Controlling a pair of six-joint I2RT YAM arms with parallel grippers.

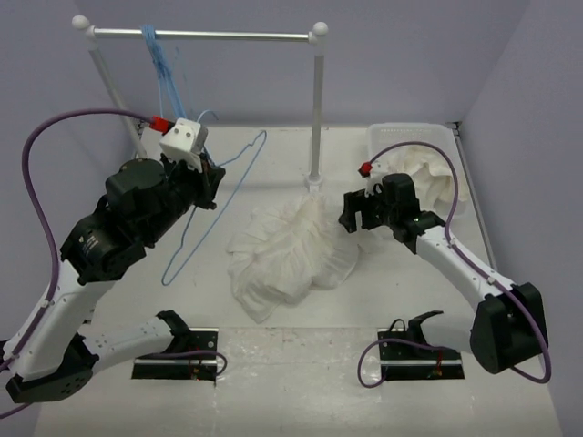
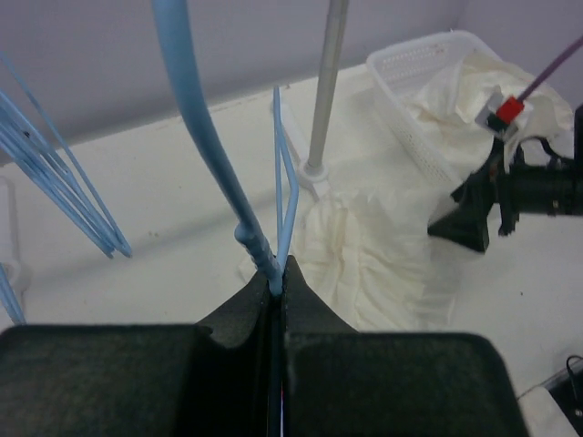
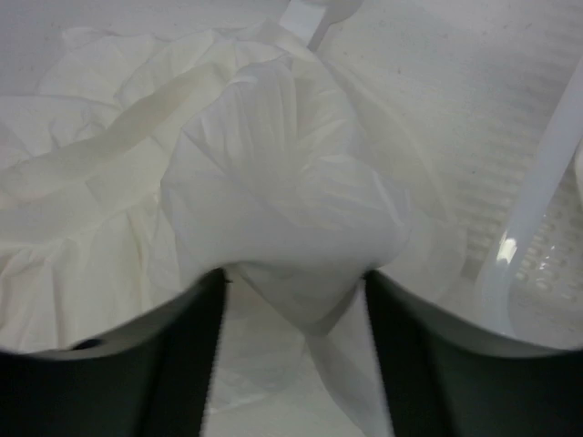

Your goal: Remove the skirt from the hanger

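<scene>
The skirt (image 1: pixel 287 255) lies in a crumpled white heap on the table, free of any hanger. It also shows in the left wrist view (image 2: pixel 364 255). My left gripper (image 1: pixel 217 177) is shut on the bare light-blue wire hanger (image 1: pixel 167 280) and holds it tilted above the table, left of the skirt. In the left wrist view the jaws (image 2: pixel 278 269) pinch the hanger (image 2: pixel 205 127) at its neck. My right gripper (image 1: pixel 355 214) is open at the heap's right edge. In the right wrist view a fold of the skirt (image 3: pixel 273 173) bulges between its spread fingers (image 3: pixel 293 282).
A clothes rack stands at the back, with a rail (image 1: pixel 200 35), a post (image 1: pixel 316 109) and several more blue hangers (image 1: pixel 159 55) at its left end. A white basket (image 1: pixel 401 132) at the back right holds an off-white cloth (image 1: pixel 428 173).
</scene>
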